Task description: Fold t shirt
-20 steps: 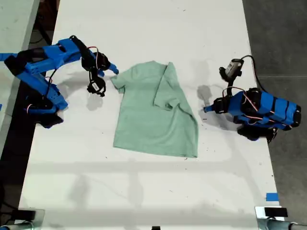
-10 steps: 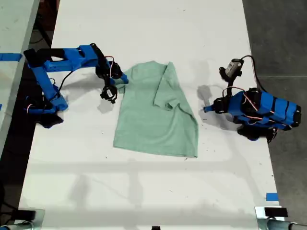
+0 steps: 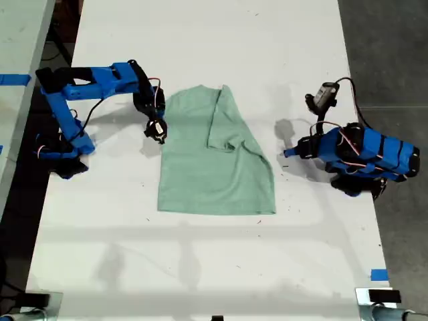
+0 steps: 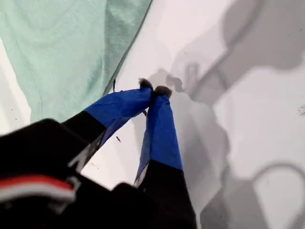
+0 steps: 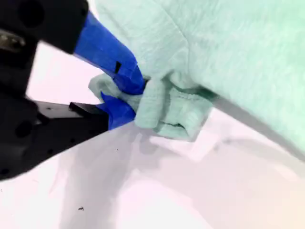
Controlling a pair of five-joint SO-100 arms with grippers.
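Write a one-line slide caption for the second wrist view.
My second tool pinches a bunched edge of the mint-green t shirt just above the white table.

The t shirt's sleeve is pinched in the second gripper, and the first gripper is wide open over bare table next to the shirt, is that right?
Not quite. My first gripper is not wide open: the first wrist view shows its jaws closed tip to tip with nothing between them, over bare table beside the t shirt. The rest holds: the second wrist view shows my second gripper pinching a bunched sleeve.
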